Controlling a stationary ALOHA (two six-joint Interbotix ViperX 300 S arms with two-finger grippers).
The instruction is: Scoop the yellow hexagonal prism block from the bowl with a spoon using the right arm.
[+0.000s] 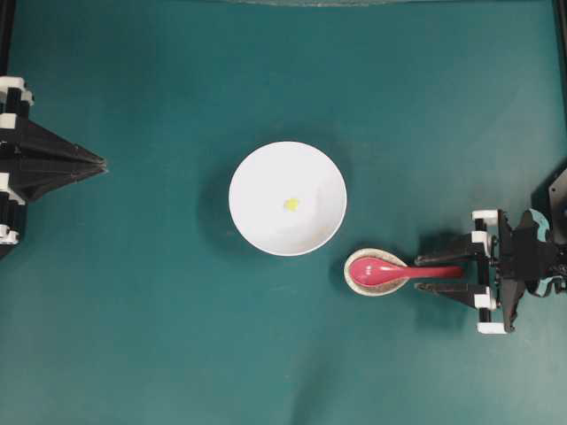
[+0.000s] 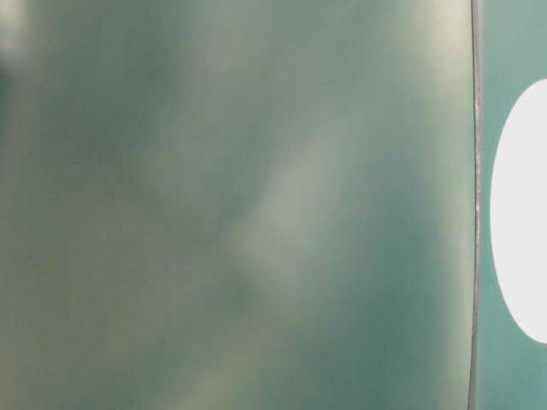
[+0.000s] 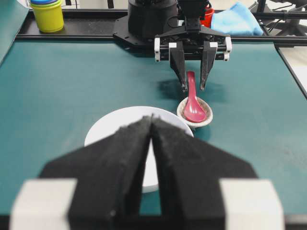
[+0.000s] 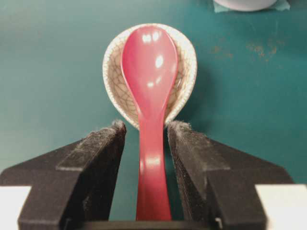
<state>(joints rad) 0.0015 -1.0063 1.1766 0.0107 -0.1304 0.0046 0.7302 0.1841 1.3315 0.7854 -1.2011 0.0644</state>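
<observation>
So the right gripper (image 1: 423, 274) is down at table height with its jaws apart, one finger on each side of the spoon (image 1: 392, 271) handle, and in the right wrist view there's a thin strip of green showing between each pad and the handle, so it isn't squeezing it. The gap is only a bit wider than the handle itself. The spoon is glossy pink-red, handle pointing straight back into the gripper, and its deep oval scoop lies just ahead of the fingertips in the spoon rest (image 1: 359, 281), a little speckled beige dish with a crackled glaze. Past the rest, further out from the fingertips and off to one side, there's the bowl (image 1: 257, 221), plain white and round, with the rest close by its rim. The yellow hexagonal prism block (image 1: 291, 204) is sitting on the bowl floor near the middle, a tiny bright yellow speck, way smaller than the scoop; can't make out its facets from here. Across the table mat (image 1: 133, 336) the left gripper (image 1: 103, 164) is parked well away from everything, fingers pressed together into a point and carrying nothing. The table-level camera is pretty much just blur.
</observation>
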